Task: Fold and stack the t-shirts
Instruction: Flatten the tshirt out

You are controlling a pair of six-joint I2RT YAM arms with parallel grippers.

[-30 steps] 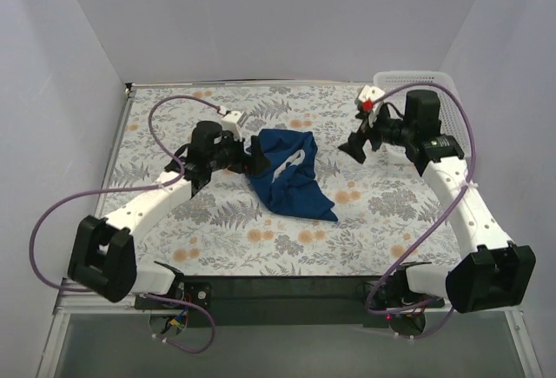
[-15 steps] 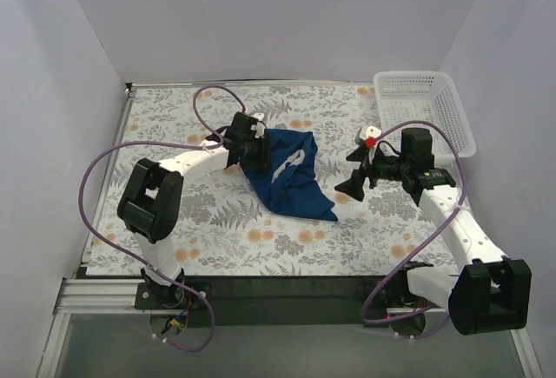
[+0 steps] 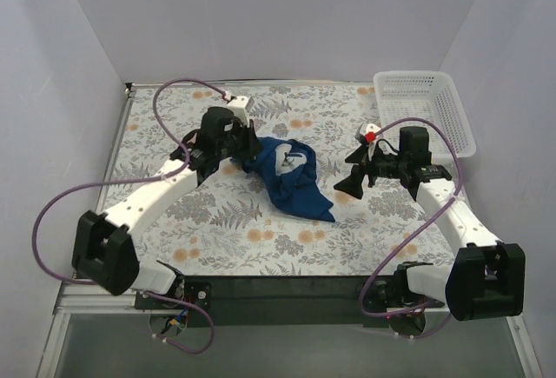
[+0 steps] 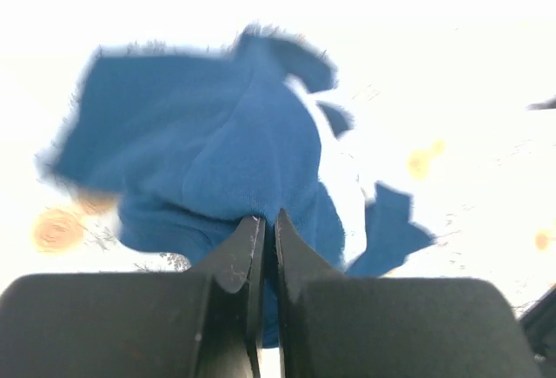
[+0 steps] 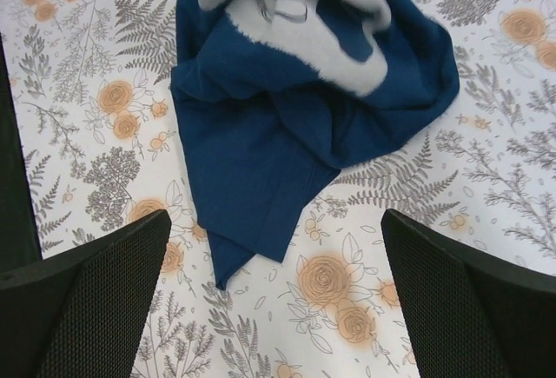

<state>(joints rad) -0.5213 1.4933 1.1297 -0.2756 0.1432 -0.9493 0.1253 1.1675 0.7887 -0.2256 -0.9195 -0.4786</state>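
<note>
— Pale walls close in three sides of a desk [image 3: 261, 239] covered in a fern and orange-flower pattern. Where is the t-shirt?
— The navy t-shirt [image 3: 295, 185] lies crumpled near the middle of the desk, not folded. One narrow tail of cloth runs toward the near right. Part of its pale print [image 5: 300, 43] shows among the creases in the right wrist view.
— What about the left gripper?
— The left gripper [image 3: 247, 150] sits at the shirt's left edge. In its own camera the fingers [image 4: 230, 261] are pressed almost together, with blue cloth bunched right at their tips, so it is pinching the shirt. That view is blurred and washed out, and I can't make out how much cloth is caught.
— And the right gripper?
— The right gripper [image 3: 352, 174] hangs just to the right of the shirt, apart from it and pointing toward it. Its fingers [image 5: 95, 295] are spread wide, and in its own camera the shirt is bunched and partly lifted off the desk beyond them.
— Anything else on the desk?
— A white lattice basket [image 3: 426, 109] stands at the far right corner, well apart from the shirt
</note>
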